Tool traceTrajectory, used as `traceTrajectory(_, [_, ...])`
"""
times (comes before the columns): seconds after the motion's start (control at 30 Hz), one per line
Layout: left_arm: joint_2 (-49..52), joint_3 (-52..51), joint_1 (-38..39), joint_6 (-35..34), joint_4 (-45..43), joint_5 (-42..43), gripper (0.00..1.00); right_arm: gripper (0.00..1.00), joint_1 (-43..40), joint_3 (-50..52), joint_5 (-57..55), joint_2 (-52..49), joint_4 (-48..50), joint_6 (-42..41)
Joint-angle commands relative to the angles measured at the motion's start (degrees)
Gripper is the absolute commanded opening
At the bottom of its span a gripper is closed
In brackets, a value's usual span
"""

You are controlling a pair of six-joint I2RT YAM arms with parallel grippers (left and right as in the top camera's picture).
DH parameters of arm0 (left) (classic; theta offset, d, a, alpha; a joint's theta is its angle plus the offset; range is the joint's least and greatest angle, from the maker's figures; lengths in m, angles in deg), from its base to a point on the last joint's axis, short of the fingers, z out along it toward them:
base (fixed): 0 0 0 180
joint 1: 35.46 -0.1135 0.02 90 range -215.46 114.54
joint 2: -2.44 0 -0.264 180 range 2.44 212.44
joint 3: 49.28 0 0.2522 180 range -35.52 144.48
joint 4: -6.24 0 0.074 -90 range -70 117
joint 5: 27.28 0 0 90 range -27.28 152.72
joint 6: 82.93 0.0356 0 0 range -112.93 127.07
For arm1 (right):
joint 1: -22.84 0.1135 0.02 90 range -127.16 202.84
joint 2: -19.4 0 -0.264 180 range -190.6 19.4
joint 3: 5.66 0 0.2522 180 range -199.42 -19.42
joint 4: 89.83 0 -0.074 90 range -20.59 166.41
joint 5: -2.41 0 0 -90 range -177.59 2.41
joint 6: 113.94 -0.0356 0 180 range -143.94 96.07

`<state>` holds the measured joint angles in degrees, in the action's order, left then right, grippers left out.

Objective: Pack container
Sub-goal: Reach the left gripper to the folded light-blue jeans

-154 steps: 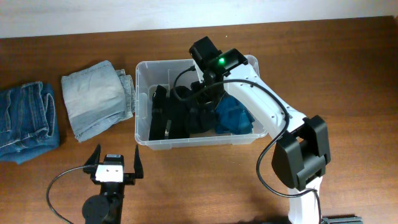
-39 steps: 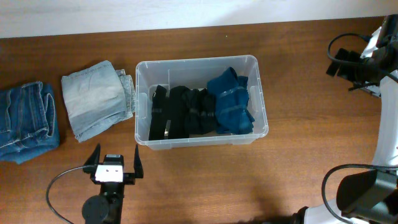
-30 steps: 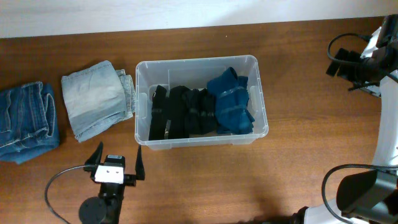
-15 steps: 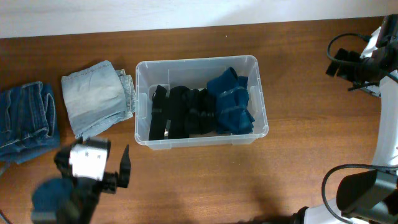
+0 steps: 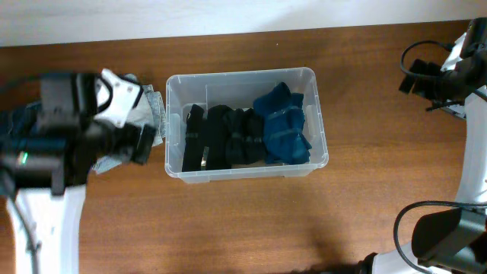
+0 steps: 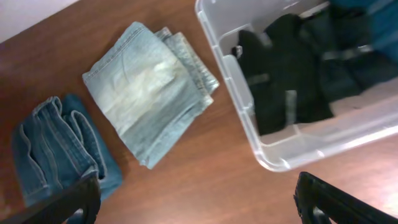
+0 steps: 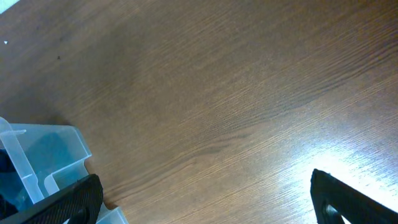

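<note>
From overhead: the container [image 5: 243,173] in the middle of the brown table [image 5: 243,228], open on top. Holds black clothes [image 5: 221,141] at its left and middle, and a blue garment [image 5: 283,133] at its right. Left arm [image 5: 68,144] blurred, just beside the container's left wall. Right arm [image 5: 456,72] at the far right edge, well apart from the container.

From the left wrist: left gripper [image 6: 198,190] spread wide, with only table between the dark fingers [image 6: 68,202]. In view, light folded jeans [image 6: 149,93] just beside the container, and darker jeans [image 6: 56,155] further left.

From the right wrist: right gripper [image 7: 205,190] also wide apart, holding nothing, over the wood. One corner of the container at the lower left of this view.
</note>
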<state>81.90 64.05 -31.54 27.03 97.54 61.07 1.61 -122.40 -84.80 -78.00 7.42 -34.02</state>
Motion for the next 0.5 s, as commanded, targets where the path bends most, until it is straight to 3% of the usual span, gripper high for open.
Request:
traceTrajectory(0.0, [2.9, 1.4, -0.3, 1.6, -0.6, -6.5, 1.0, 0.99, -0.2, -0.4, -0.5, 0.3, 0.0, 0.4])
traceTrajectory(0.13, [7.0, 1.4, -0.4, 7.3, -1.4, -10.3, 1.0, 0.99, -0.2, -0.4, -0.5, 0.3, 0.0, 0.4])
traceTrajectory(0.33, [12.9, 1.4, -2.6, 15.8, -2.5, -9.4, 1.0, 0.99, -0.2, -0.4, -0.5, 0.3, 0.0, 0.4])
traceTrajectory(0.47, [16.0, 1.4, -5.4, 23.1, -2.6, -1.2, 1.0, 0.99, -0.2, -0.4, -0.5, 0.3, 0.0, 0.4])
